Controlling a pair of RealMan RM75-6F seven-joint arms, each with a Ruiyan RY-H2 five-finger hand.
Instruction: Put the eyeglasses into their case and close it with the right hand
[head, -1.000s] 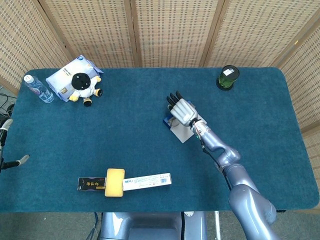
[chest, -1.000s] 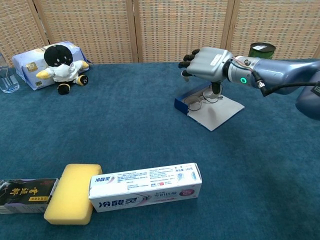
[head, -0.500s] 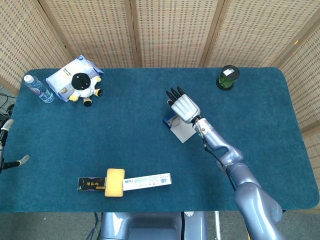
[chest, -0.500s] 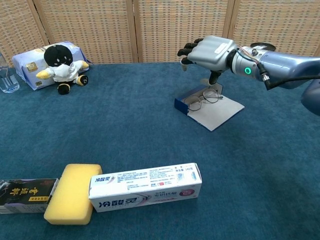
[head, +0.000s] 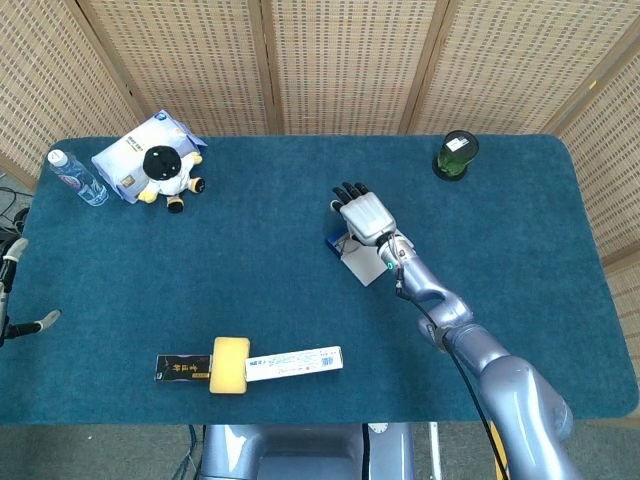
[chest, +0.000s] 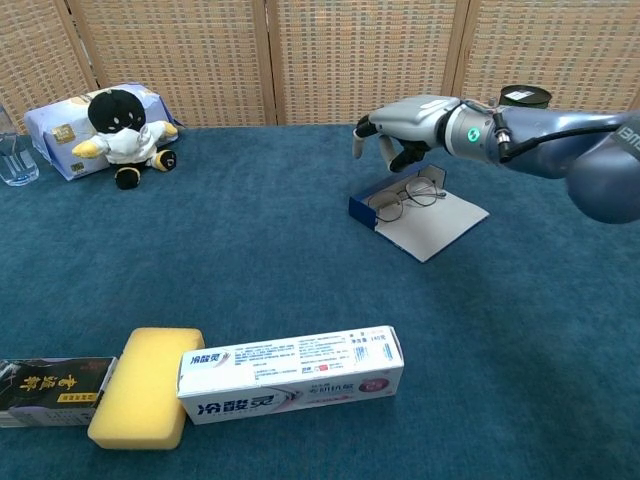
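The eyeglasses (chest: 404, 197) lie in the open case (chest: 436, 226), a shallow blue tray with a grey lid flap spread flat toward the right. From the head view the case (head: 362, 263) is partly covered by my right hand (head: 362, 214). The right hand (chest: 409, 123) hovers just above the far side of the glasses, palm down, fingers drooping and apart, holding nothing. My left hand shows only at the left edge of the head view.
A green can (head: 455, 153) stands at the back right. A plush toy (head: 168, 175), a tissue pack (head: 128, 157) and a water bottle (head: 76, 177) sit at the back left. Near the front lie a yellow sponge (chest: 145, 385), a toothpaste box (chest: 290, 372) and a black box (chest: 45, 390).
The right hand shifted a little above the glasses, then turned palm down with its fingers drooping. The glasses and case stayed where they were.
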